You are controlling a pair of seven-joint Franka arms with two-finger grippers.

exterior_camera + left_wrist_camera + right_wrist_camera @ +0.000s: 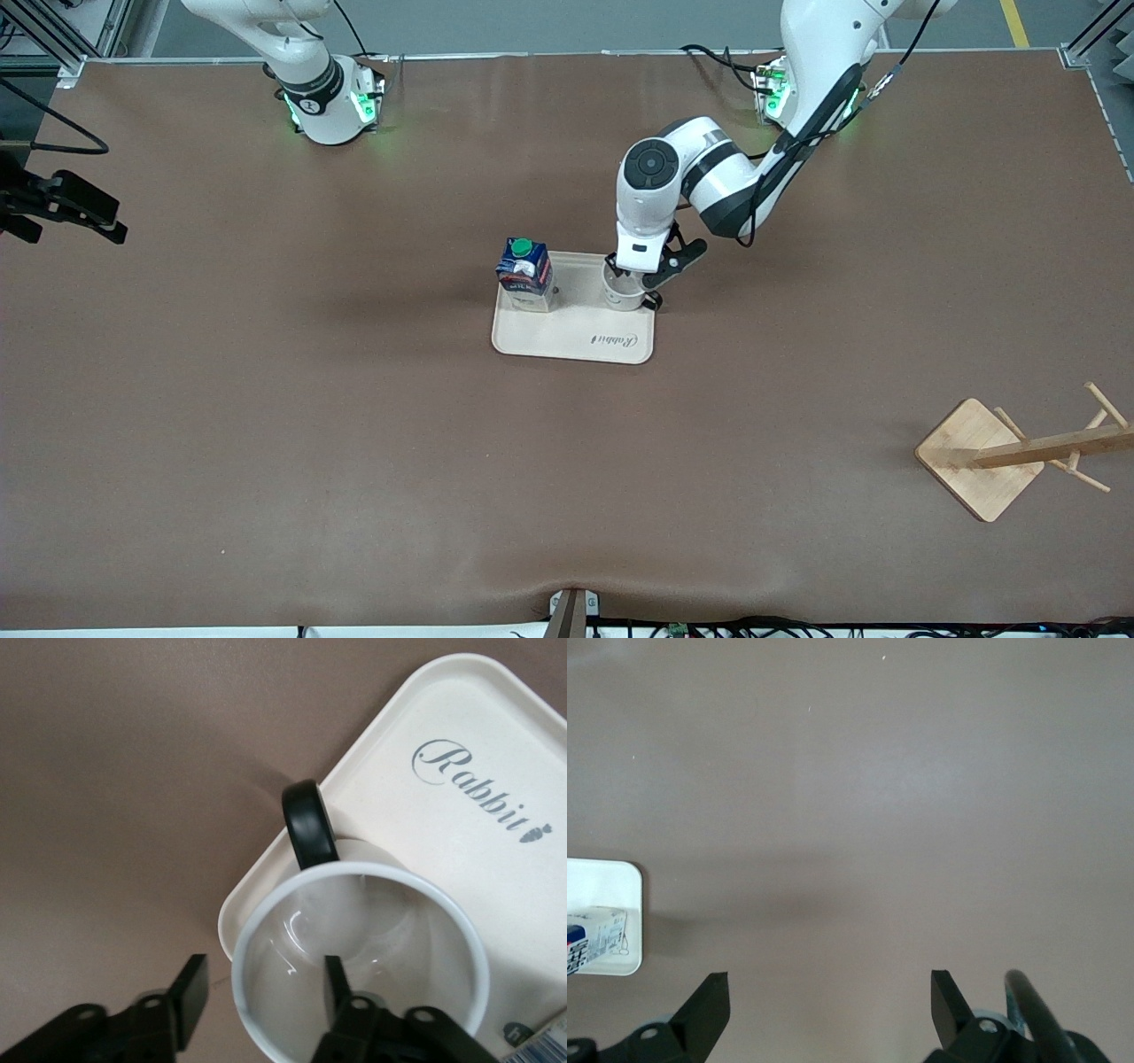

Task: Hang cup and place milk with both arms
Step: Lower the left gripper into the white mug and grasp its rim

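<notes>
A cream tray [576, 341] sits mid-table. The milk [524, 275] stands on it, toward the right arm's end, beside the cup [624, 294]. The left gripper [257, 997] is spread wide, straddling the cup's rim, one finger inside. The right gripper [828, 1005] moves wide apart over bare table.

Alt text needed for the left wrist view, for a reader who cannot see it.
The left gripper straddles the rim of a white mug with a black loop handle, one finger inside and one outside, open. The mug stands at a corner of a cream tray printed "Rabbit" on the brown table.
</notes>
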